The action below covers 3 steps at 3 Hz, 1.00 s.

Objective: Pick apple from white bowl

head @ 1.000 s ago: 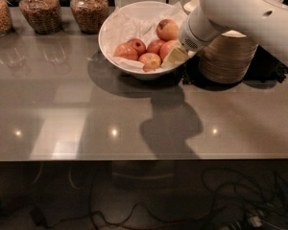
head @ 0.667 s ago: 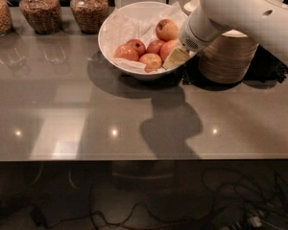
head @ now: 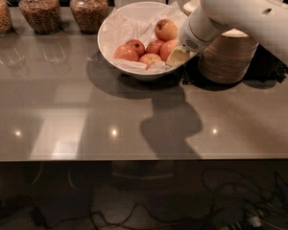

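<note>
White arm (head: 245, 13) slants down from upper right, claw (head: 178, 57) dipped at right rim of white bowl (head: 103, 44) against apples (head: 166, 29), table (head: 86, 109) centre; claw grip state: cannot tell

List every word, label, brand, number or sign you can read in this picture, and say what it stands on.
None can be read. The white bowl, apples, glass jars, stacked beige bowls, table and robot arm show no lettering. The gripper, at the bowl's right rim, bears none either.
</note>
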{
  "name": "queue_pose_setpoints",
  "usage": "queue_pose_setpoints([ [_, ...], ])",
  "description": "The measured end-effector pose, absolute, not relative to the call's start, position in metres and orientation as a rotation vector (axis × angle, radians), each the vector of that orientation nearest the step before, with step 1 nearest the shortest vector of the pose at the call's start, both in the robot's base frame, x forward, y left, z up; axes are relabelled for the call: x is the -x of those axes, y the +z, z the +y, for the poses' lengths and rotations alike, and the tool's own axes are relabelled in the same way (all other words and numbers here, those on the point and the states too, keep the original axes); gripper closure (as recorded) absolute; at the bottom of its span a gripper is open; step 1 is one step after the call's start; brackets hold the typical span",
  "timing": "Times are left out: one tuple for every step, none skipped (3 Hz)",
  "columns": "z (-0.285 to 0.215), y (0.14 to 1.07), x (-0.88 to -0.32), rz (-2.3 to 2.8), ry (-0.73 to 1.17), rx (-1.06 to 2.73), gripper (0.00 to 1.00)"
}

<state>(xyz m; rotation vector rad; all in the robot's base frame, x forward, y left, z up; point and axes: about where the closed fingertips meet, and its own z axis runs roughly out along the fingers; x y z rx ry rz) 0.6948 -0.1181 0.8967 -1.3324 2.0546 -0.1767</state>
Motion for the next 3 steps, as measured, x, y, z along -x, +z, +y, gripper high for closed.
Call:
queue_pose_setpoints([
  [-0.111,0.884,-0.699,2.07,-0.128,1.363,0.39],
  [-0.102,0.872,-0.705,2.08,-0.085,1.384,0.34],
  [-0.098,0.871,-0.708,2.08,-0.073,1.392,0.53],
])
